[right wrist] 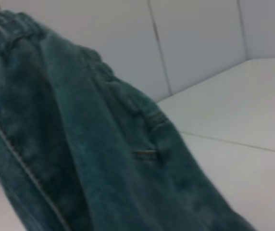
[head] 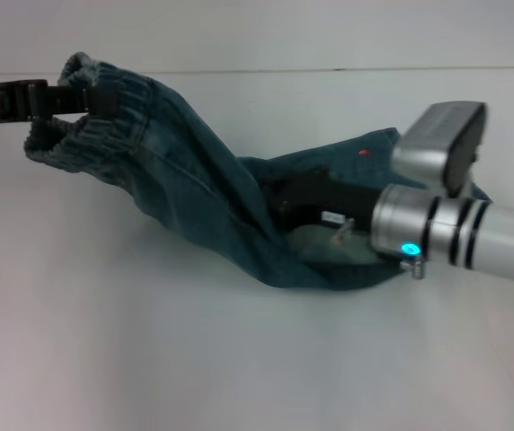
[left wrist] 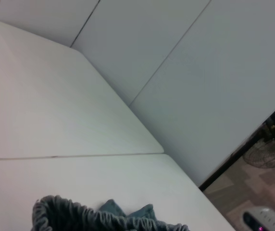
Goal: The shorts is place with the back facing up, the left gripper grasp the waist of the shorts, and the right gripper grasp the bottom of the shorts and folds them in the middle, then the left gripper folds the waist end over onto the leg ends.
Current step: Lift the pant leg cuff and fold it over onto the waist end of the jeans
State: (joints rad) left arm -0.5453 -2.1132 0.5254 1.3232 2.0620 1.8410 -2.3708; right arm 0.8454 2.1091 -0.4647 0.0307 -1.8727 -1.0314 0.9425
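Observation:
The blue denim shorts hang in a slope from upper left down to the table at the right. My left gripper is shut on the ruffled elastic waist and holds it up off the table. That waistband also shows in the left wrist view. My right gripper reaches into the low end of the shorts, where denim folds cover its tip. The leg ends lie bunched around it, and I cannot pick out the hems. In the right wrist view the denim rises toward the waist.
The shorts rest on a white table with a seam near the back wall. In the left wrist view the table's far edge drops to a floor with a fan.

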